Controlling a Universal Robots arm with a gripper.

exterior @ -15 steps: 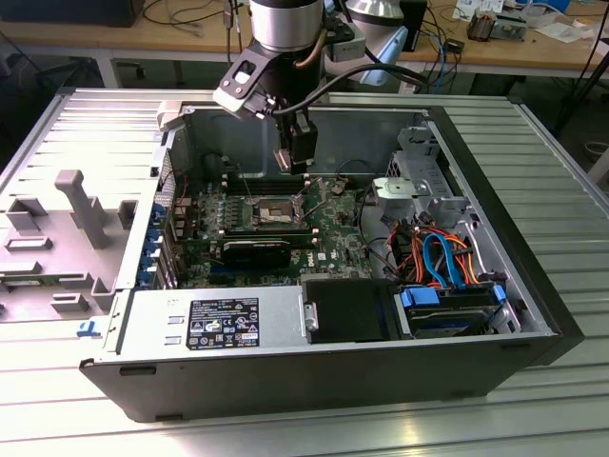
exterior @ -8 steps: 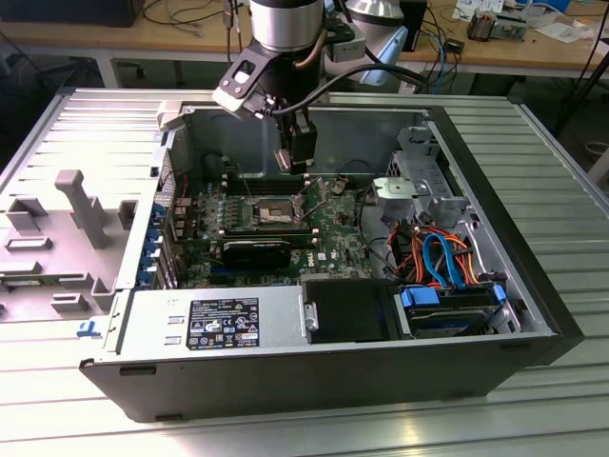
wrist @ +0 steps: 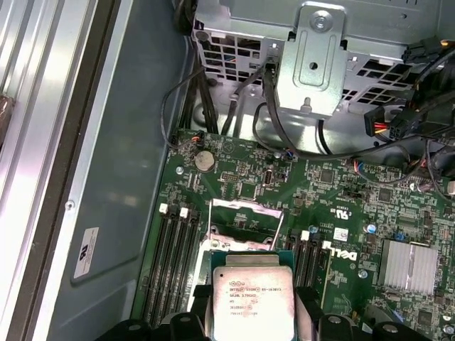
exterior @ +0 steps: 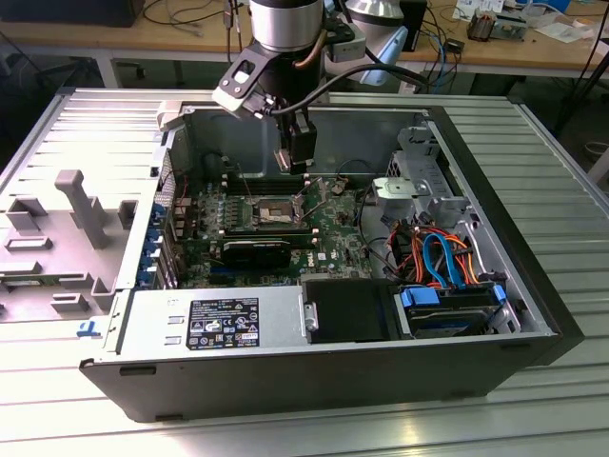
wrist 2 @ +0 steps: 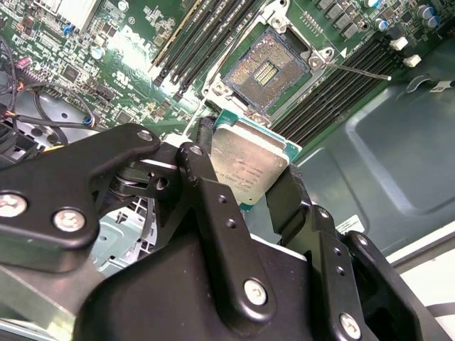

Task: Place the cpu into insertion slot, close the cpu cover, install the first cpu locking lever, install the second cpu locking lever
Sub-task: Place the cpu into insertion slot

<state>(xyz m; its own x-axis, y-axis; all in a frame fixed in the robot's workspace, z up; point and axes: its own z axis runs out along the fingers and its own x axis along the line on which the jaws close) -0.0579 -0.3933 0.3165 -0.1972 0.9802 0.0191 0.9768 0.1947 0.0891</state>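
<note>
The cpu (wrist 2: 245, 162) is a silvery square chip with a green edge, and my gripper (wrist 2: 247, 170) is shut on it by two opposite edges. In both wrist views it hangs above the motherboard, a short way off the insertion slot (wrist 2: 265, 71). That slot lies uncovered, its dark pin field showing. In the first wrist view the cpu (wrist: 252, 302) overlaps the slot, and the cpu cover (wrist: 245, 215) stands tilted open just beyond it. A thin locking lever (wrist 2: 355, 71) sticks out sideways from the slot's corner. In the exterior view my gripper (exterior: 300, 162) hovers over the slot (exterior: 271, 211).
Long black memory slots (wrist 2: 192, 42) flank the socket on both sides. A metal drive cage (wrist: 313, 60) and loose cables (wrist: 398, 135) crowd one end of the case. A power supply (exterior: 214, 319) and the case walls (exterior: 57, 181) hem in the board.
</note>
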